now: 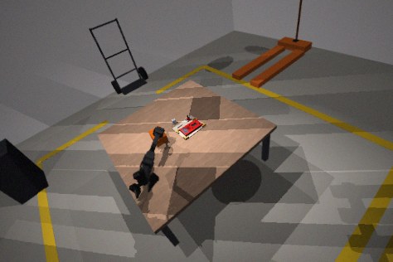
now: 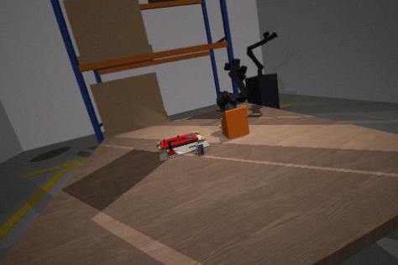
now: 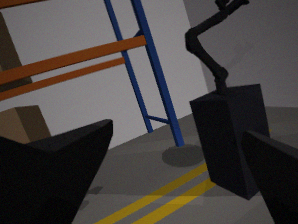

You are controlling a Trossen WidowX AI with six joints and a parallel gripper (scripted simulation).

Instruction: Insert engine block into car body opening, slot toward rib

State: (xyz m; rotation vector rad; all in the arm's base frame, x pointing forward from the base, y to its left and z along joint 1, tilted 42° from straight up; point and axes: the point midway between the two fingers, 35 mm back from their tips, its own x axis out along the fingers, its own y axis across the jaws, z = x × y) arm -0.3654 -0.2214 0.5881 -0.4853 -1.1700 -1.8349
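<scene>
The car body (image 1: 191, 127) (image 2: 180, 139) is a long red and white piece lying on the table, with a dark grey patch near one end. A small grey piece (image 1: 173, 121) (image 2: 200, 148) stands at the corner of its white side; it looks like the engine block, but it is too small for me to make out its slot. The rib cannot be made out. My gripper (image 1: 143, 193) (image 2: 236, 67) (image 3: 176, 131) is open and empty. It is raised near the table's edge, far from the car body, and faces away from it.
An orange block (image 1: 162, 138) (image 2: 236, 123) stands on the table (image 1: 232, 133) (image 2: 252, 184) between the car body and my gripper, close to the arm. A small red and black piece (image 1: 188, 118) (image 2: 171, 150) stands by the car body. A dark pedestal (image 3: 230, 140) with another arm stands beyond the table.
</scene>
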